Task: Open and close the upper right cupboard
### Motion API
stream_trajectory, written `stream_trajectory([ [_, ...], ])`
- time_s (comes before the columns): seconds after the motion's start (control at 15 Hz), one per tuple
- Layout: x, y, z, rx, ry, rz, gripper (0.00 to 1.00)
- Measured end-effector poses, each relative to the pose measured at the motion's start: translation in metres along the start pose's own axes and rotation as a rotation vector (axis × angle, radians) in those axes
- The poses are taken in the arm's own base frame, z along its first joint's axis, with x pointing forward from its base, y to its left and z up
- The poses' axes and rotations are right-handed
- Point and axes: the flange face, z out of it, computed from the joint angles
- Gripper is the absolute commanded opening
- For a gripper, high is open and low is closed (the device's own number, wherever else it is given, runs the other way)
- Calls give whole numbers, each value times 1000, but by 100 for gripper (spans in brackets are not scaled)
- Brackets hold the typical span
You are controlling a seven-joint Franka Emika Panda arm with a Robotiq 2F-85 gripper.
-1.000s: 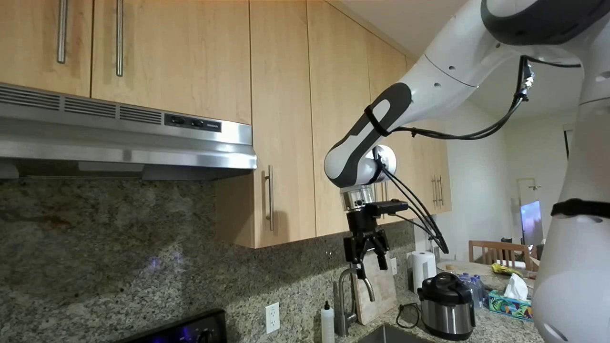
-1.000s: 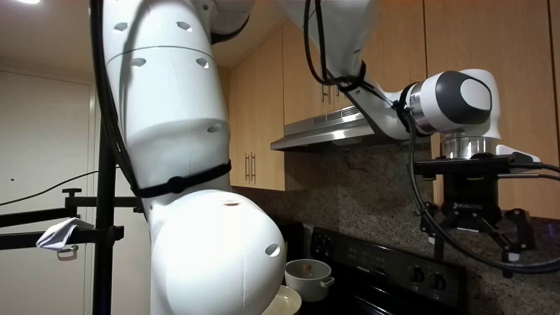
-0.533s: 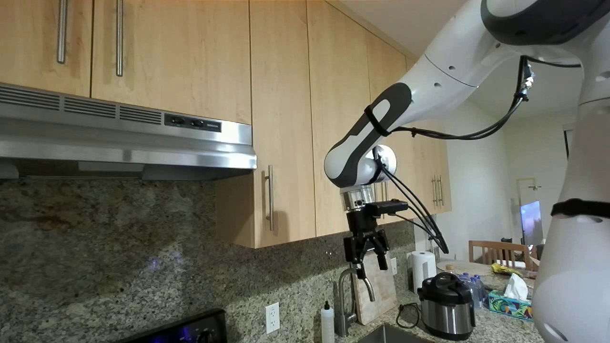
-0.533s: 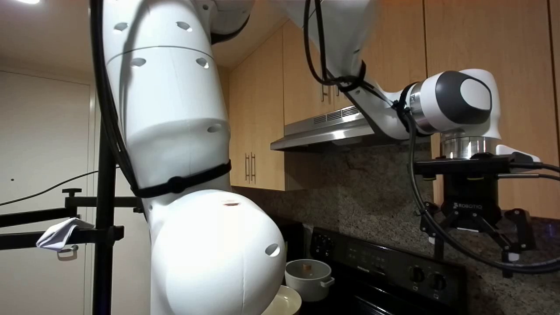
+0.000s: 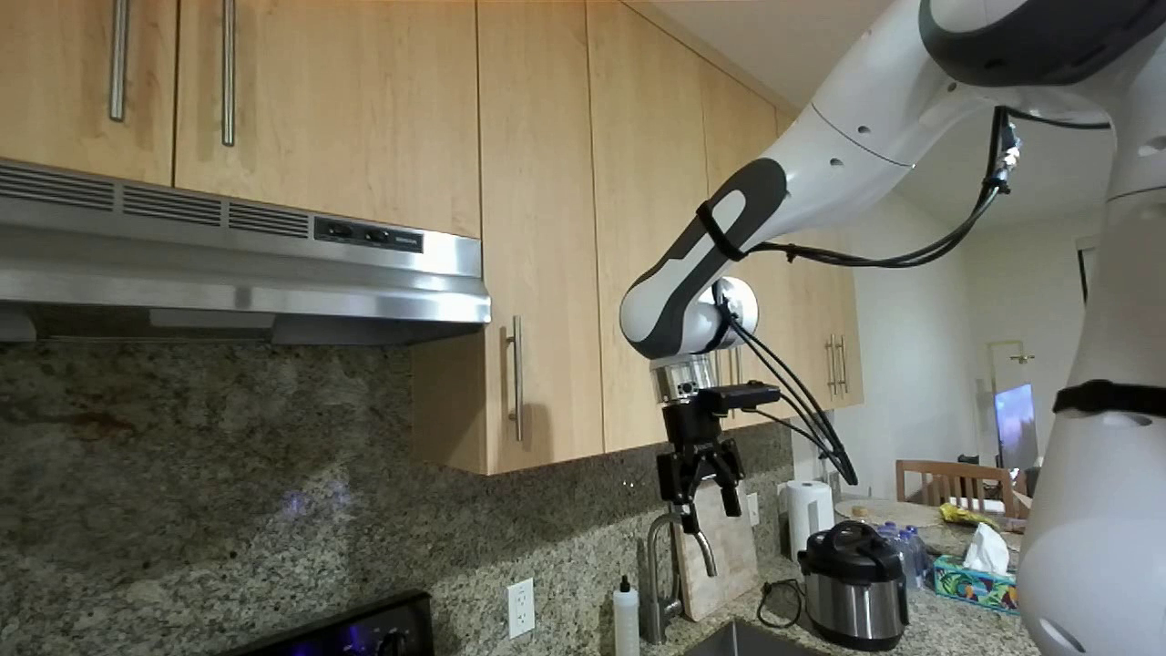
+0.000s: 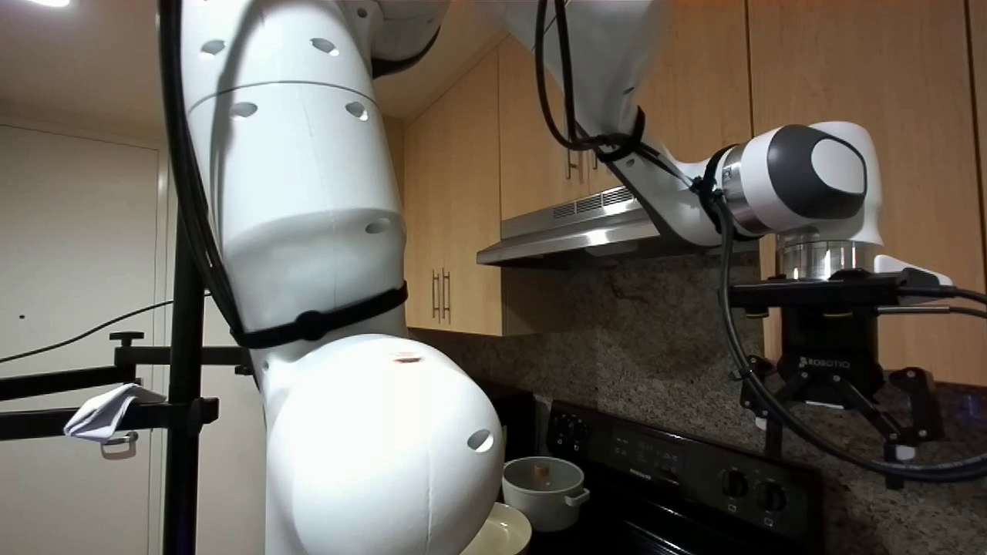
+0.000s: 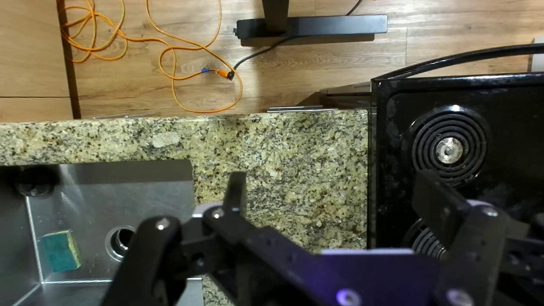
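Wrist view crops the wide-spread claw (image 7: 335,191) below, and an exterior view crops the upper right cupboard (image 5: 539,228) above.

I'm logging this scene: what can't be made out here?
Upper right cupboard, in an exterior view: inside hidden by its shut door, top cut off by picture edge.
Cream vessel, in an exterior view: pan or bowl unclear, partly behind the arm, cut off by lower edge.
Lower burner, wrist view: partly behind the pincer.
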Motion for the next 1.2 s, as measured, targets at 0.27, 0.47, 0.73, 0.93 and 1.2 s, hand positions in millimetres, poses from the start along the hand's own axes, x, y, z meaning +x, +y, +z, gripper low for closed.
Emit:
stream_trajectory([
  [0.27, 0, -2, -3, -4, 16, -5, 100],
  [0.47, -5, -13, -17, -25, 98, -30, 100],
  [0.73, -26, -31, -41, -72, 251, -77, 100],
  [0.93, -43, -43, -62, -103, 381, -108, 100],
  [1.2, -57, -58, -100, -134, 582, -118, 100],
])
